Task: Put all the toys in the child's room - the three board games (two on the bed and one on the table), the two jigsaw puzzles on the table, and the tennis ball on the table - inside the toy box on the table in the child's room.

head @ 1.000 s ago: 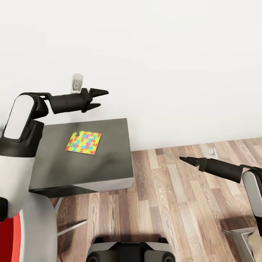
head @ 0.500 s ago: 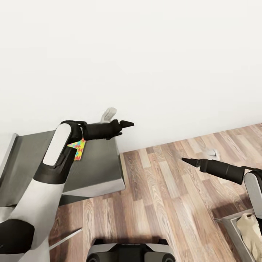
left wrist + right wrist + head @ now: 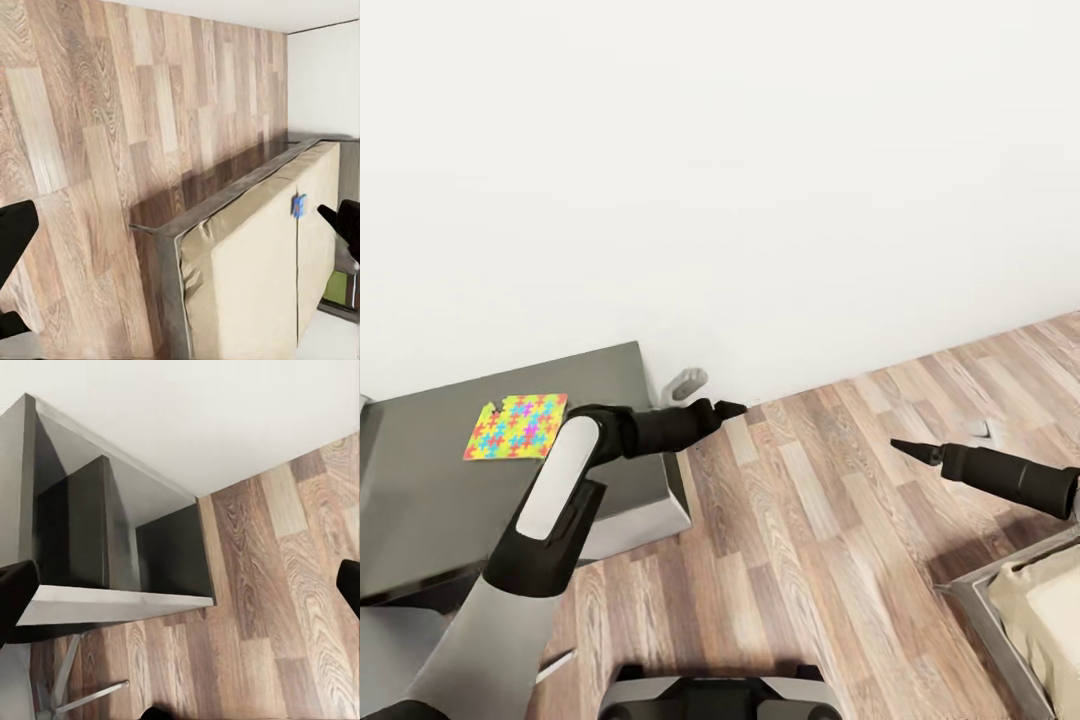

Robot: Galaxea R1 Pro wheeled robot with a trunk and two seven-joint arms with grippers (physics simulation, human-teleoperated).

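Jigsaw puzzle (image 3: 517,426) lies flat on dark-grey table wing (image 3: 420,500) | my left gripper (image 3: 728,409) and right gripper (image 3: 903,447) look open, empty | best: pinch one edge.

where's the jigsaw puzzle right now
In the head view the jigsaw puzzle lies flat on the dark-grey table at the left, near the wall, just beyond the left arm's elbow.
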